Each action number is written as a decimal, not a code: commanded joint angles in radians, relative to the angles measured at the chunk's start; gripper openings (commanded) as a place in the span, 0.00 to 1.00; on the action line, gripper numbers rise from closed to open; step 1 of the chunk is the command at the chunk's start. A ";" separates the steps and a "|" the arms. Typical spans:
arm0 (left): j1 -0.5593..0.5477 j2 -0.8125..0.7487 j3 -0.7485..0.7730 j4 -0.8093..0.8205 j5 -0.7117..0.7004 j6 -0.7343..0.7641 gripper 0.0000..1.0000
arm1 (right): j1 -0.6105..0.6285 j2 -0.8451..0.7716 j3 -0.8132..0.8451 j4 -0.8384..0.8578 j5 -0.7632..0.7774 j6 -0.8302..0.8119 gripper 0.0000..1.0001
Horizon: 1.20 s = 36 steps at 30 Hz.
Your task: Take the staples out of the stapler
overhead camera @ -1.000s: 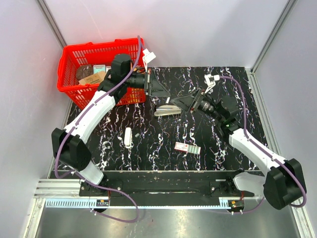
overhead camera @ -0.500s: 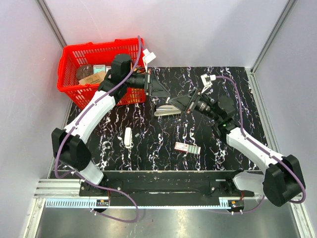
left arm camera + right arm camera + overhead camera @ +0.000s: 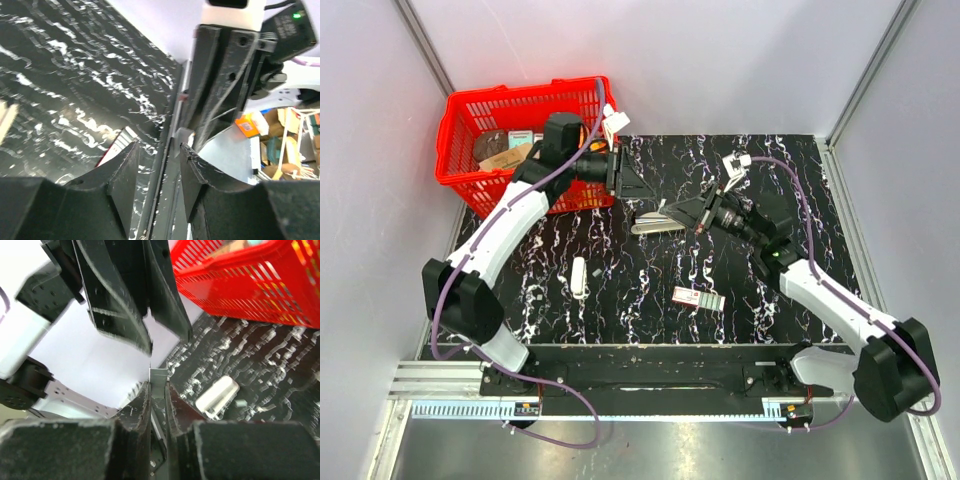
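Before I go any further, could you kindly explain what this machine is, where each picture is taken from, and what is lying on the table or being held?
These are two robot arms bolted at the near edge of a black marbled table. The wide picture looks down from above; the other two come from cameras on each arm's wrist, so the dark shapes at the bottom are that arm's own fingers.

In the middle, the right gripper is shut on a slim silvery strip of staples, seen up close between its fingers. The left gripper sits just above it, its jaws open and empty.

Elsewhere: a red basket holding small items at the far left, a small white object, and a flat red-and-white box.
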 commanded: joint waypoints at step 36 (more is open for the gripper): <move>-0.439 0.495 0.118 -0.209 -0.746 0.596 0.49 | 0.006 -0.324 -0.106 -1.243 0.540 -0.140 0.04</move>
